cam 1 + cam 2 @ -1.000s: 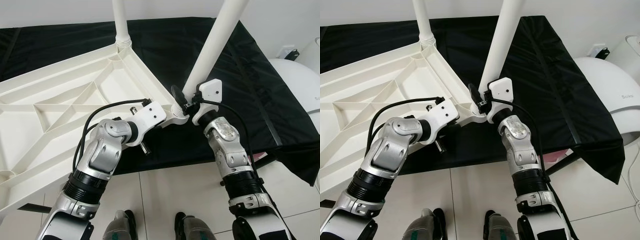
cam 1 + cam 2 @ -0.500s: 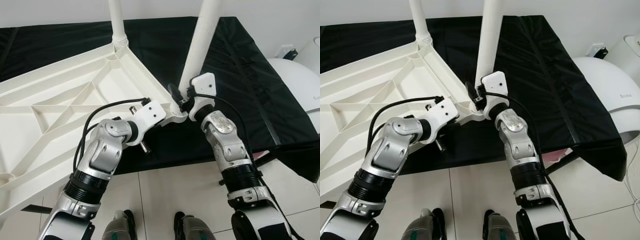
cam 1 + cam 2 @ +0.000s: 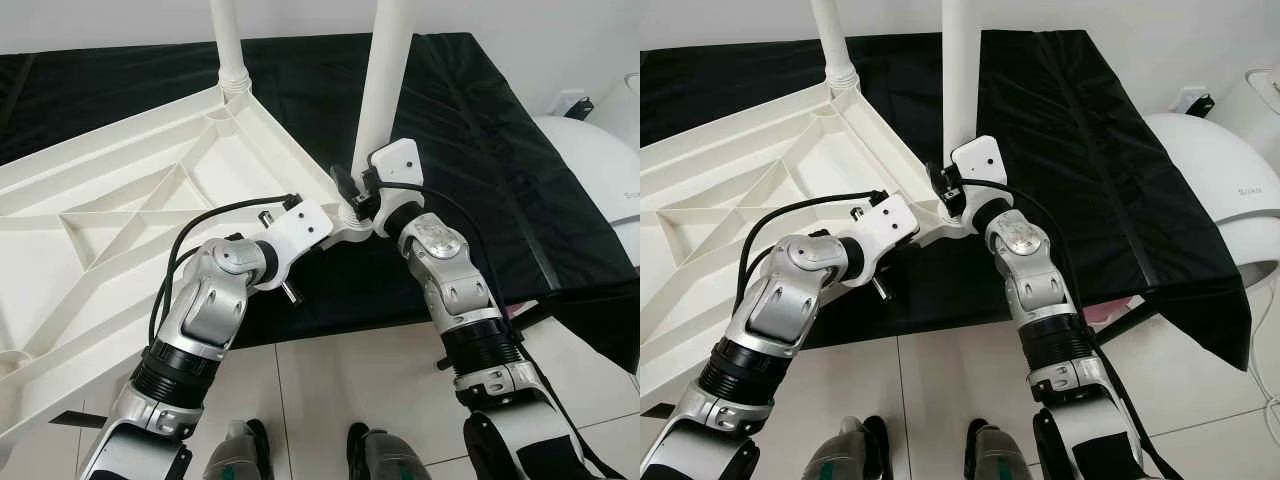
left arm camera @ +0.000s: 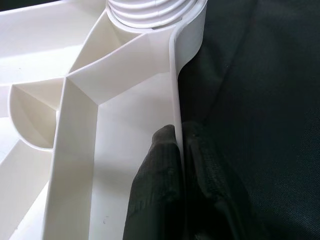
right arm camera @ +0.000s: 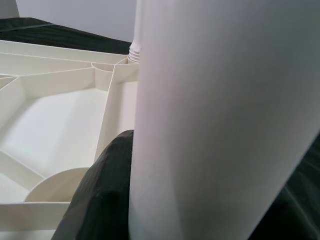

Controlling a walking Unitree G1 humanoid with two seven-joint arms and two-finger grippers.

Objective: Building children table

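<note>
Pinching the upturned tabletop's rim (image 4: 176, 135) with our left gripper (image 4: 182, 150) to steady it, we are clasping the table leg (image 3: 388, 80) in our right gripper (image 3: 358, 193), upright over the corner socket (image 3: 352, 218), seemingly to seat it.

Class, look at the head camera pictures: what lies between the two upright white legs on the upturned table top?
Between the far leg and the near leg, which the right gripper holds, runs the table top's raised rim, beside black cloth, seen in both eye views.

Before me a black cloth (image 3: 480, 130) covers the counter and hangs over its near edge above the white tiled floor (image 3: 330, 385), with a white rounded appliance (image 3: 1225, 185) standing to my right.
</note>
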